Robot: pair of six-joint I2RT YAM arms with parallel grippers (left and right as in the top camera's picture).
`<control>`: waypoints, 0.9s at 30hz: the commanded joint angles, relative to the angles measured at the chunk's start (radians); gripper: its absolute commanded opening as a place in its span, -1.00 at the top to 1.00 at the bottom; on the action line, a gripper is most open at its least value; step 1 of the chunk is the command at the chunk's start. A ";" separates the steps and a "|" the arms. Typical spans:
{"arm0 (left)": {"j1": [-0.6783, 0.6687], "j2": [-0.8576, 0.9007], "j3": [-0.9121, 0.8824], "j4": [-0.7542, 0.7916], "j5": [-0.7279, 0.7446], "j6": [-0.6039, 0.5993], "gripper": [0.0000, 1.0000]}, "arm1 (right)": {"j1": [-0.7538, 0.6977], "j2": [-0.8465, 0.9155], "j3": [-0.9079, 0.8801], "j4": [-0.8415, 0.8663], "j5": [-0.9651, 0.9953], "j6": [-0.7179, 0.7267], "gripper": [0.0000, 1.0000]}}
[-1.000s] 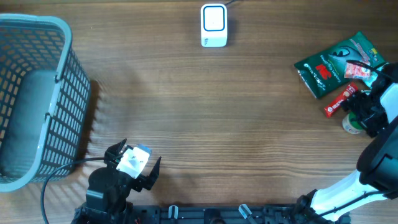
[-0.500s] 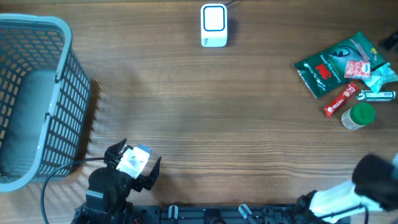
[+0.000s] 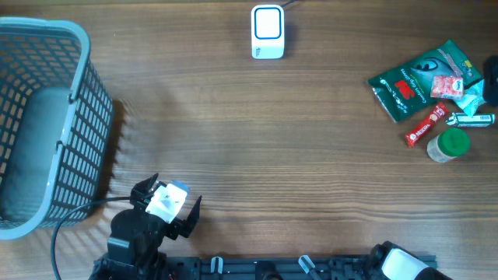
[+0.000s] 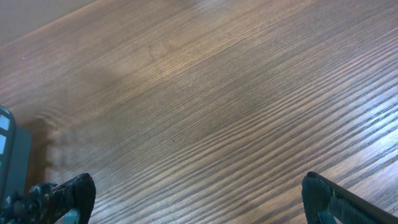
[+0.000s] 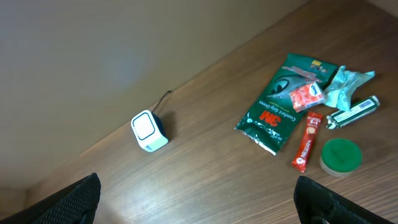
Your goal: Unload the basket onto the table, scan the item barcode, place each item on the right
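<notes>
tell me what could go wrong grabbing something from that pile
Crowding: a small red packet lies on the green 3M pouch and the red stick packet sits close to the green-lidded jar, so the open right gripper might catch two or knock the jar. No barcode shows on any upper face, so an item might meet the white scanner wrong side on.

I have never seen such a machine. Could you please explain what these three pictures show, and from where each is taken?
This is a robot with two arms at a wooden table. One picture looks down from above; the other two come from cameras on the wrists, so the dark tips at the bottom edges are the left fingers and right fingers. Both are open and hold nothing. On the table are a basket, a white scanner and some goods, such as a green pouch and a green-lidded jar.
</notes>
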 commanded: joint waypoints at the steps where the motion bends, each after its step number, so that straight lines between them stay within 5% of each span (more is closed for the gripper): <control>1: 0.006 -0.005 -0.004 0.003 0.001 0.013 -1.00 | 0.002 -0.017 -0.003 0.001 0.049 -0.008 -0.99; 7: 0.006 -0.005 -0.004 0.003 0.001 0.013 -1.00 | 0.100 -0.140 -0.054 0.239 0.050 -0.001 -0.99; 12: 0.006 -0.004 -0.004 0.003 0.001 0.013 -1.00 | 0.235 -0.348 -0.288 0.534 0.049 -0.021 -0.99; 20: 0.006 -0.005 -0.004 0.003 0.001 0.013 -1.00 | 0.381 -0.851 -1.132 1.082 0.038 -0.065 -0.99; 27: 0.006 -0.004 -0.004 0.003 0.001 0.013 -1.00 | 0.404 -1.159 -1.682 1.511 0.038 -0.009 -0.99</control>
